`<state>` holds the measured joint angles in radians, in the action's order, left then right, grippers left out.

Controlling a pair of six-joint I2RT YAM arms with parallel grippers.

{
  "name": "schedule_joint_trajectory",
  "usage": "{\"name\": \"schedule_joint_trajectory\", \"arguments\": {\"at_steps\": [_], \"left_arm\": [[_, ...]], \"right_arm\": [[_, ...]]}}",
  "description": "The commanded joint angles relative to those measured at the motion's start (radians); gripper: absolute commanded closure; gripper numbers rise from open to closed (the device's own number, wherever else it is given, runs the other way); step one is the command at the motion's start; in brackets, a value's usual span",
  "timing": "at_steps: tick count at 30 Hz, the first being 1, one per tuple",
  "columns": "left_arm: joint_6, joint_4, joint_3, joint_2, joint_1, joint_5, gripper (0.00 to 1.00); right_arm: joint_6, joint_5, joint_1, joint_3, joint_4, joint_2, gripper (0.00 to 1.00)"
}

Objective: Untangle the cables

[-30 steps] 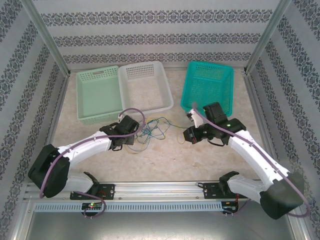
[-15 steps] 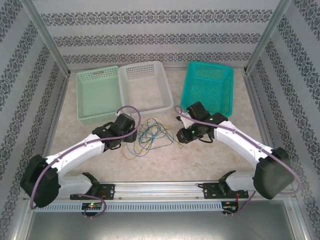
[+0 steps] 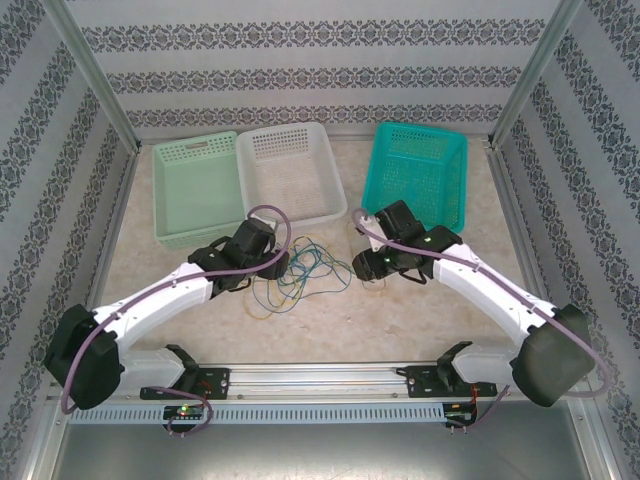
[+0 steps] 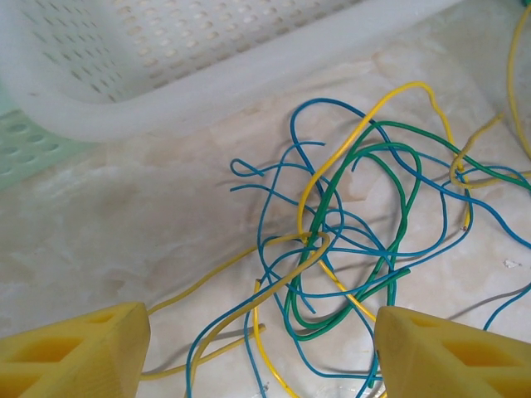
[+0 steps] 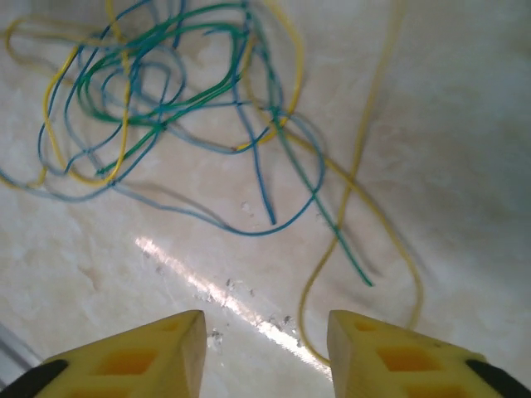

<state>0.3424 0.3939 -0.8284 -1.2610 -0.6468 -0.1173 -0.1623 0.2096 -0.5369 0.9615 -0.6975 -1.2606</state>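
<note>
Cables [image 3: 300,268]: yellow, blue, green; one knot on table [image 3: 330,320], between the 2 arms, just in front of white basket [image 3: 290,175]
Progress: early, by my judgement; no strand lies separate; all sorting is left
Left gripper [image 4: 259,330]: jaws wide apart, nothing grasped
Right gripper [image 5: 265,325]: jaws apart, nothing held
Top view: whole layout; arms flank the knot
Wrist views: crossings close up; left: green loop [image 4: 319,334] threaded w/ yellow + blue; right: one yellow strand [image 5: 373,108] trailing away from the knot
</note>
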Motion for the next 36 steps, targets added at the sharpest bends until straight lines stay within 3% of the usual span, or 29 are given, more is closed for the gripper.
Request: {"name": "schedule_joint_trajectory", "arguments": {"at_steps": [1,4,9,17,22,27,32,36], "left_arm": [[-0.035,-0.058,-0.058,-0.041,-0.026,0.043,0.28],[-0.047,-0.059,-0.097,-0.081,-0.043,0.050,0.29],[-0.051,-0.087,-0.100,-0.112,-0.059,0.045,0.29],[-0.061,-0.102,-0.090,-0.123,-0.061,0.032,0.28],[-0.068,-0.108,-0.093,-0.130,-0.060,0.027,0.27],[-0.074,-0.107,-0.094,-0.138,-0.060,0.030,0.27],[-0.082,-0.110,-0.097,-0.140,-0.060,0.024,0.27],[-0.083,-0.114,-0.101,-0.155,-0.060,0.019,0.26]], "right_arm": [[-0.063,-0.033,0.096,0.007,-0.073,-0.077,0.54],[-0.132,0.015,0.173,0.001,-0.105,-0.147,0.52],[-0.203,0.070,0.214,-0.044,-0.080,-0.161,0.50],[-0.225,0.172,0.207,-0.095,-0.056,-0.254,0.50],[-0.236,0.126,0.180,-0.097,-0.062,-0.323,0.52],[-0.240,0.120,0.180,-0.087,-0.045,-0.349,0.60],[-0.232,0.103,0.176,-0.069,-0.058,-0.337,1.00],[-0.210,-0.054,0.144,0.004,-0.167,-0.195,1.00]]}}
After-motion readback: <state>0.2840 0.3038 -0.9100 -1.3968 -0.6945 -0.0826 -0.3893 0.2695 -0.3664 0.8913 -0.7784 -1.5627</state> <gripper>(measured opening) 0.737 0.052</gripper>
